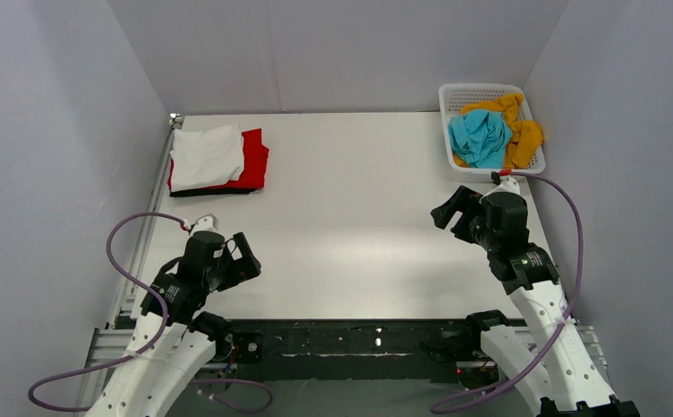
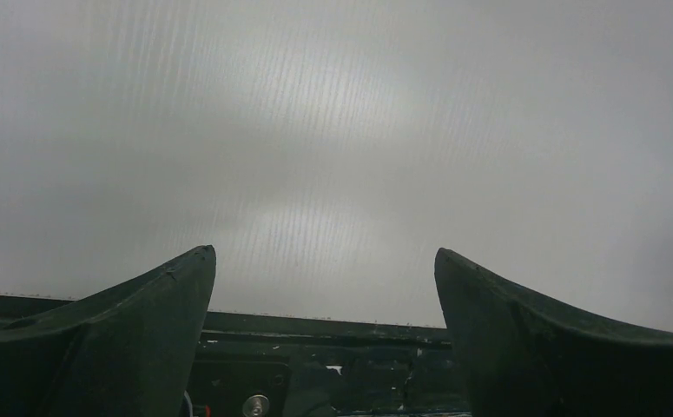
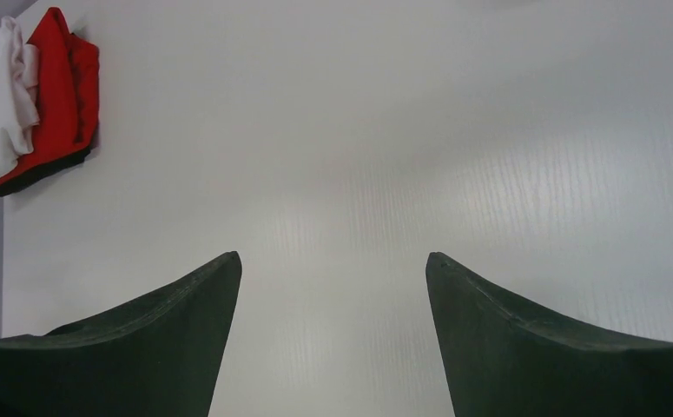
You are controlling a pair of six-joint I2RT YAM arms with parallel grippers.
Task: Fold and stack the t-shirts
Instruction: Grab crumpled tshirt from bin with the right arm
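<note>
The turquoise shirt (image 1: 480,137) lies crumpled in the white basket (image 1: 467,93), right on top of the yellow shirt (image 1: 524,139), and the two look all mixed up. The right tool (image 1: 448,211) hangs close to the basket, on the side nearer the arms. Its fingers are wide apart with nothing in them. The left tool (image 1: 246,259) is far from the basket, also spread wide and empty. Far across the surface (image 1: 359,217) from the basket sits the folded pile: white shirt (image 1: 207,156) on top, red shirt (image 1: 256,161) under it, black shirt (image 1: 215,192) at the bottom.

I think the grab is the tricky part. If the right tool bites too deep, it may take the yellow shirt too, and both may come out in one lump. A finger may catch in the basket's holes, or cloth may snag on its rim, and then the light basket may tip or slide
</note>
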